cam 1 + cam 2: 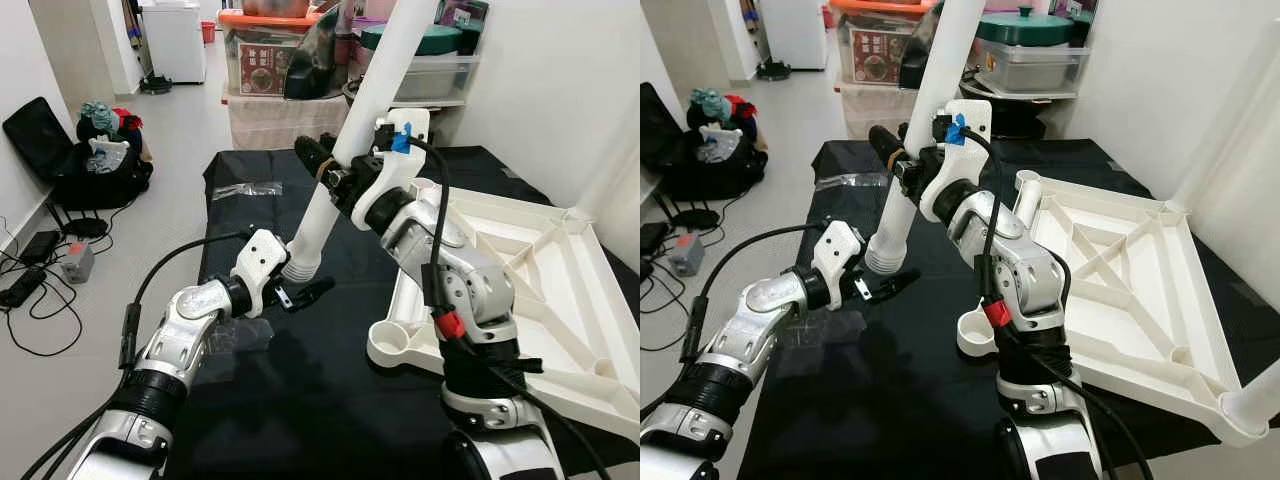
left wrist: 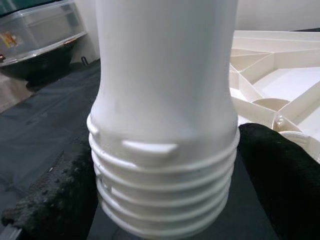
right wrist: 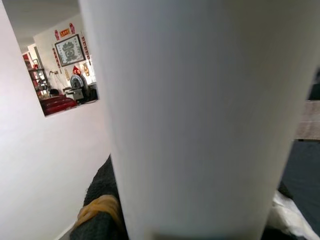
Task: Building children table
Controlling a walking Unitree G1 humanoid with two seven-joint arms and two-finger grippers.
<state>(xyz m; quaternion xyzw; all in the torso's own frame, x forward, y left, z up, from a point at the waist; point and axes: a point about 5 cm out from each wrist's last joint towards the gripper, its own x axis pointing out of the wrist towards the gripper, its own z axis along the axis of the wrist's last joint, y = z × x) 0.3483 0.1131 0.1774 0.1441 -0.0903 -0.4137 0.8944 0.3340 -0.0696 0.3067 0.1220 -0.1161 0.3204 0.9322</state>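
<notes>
I have the white table leg held by both arms, tilted so its top leans away from me and its threaded end points down toward the black-covered counter.

My right pincer is clenched around the middle of the leg, its black fingers wrapped across the shaft; in the right wrist view the white shaft runs straight up and down in front of that pincer, with one finger, banded in tan, showing at its edge.

My left pincer sits lower, at the threaded end. Its two black fingers stand on either side of the ribbed threads, pressed against them, so I read it as grasping the leg's end. The threads look to hang just above the cloth, though I cannot tell whether they touch it.

To the right of both pincers lies the white tabletop, flipped underside up, ribs and a diagonal brace showing. Its round corner socket sits just beside my right forearm, well below the right pincer and apart from the leg's threaded end.

Beyond the left pincer, a clear plastic bag rests on the far part of the cloth. Farther off are storage bins, and a black bag on the floor.
</notes>
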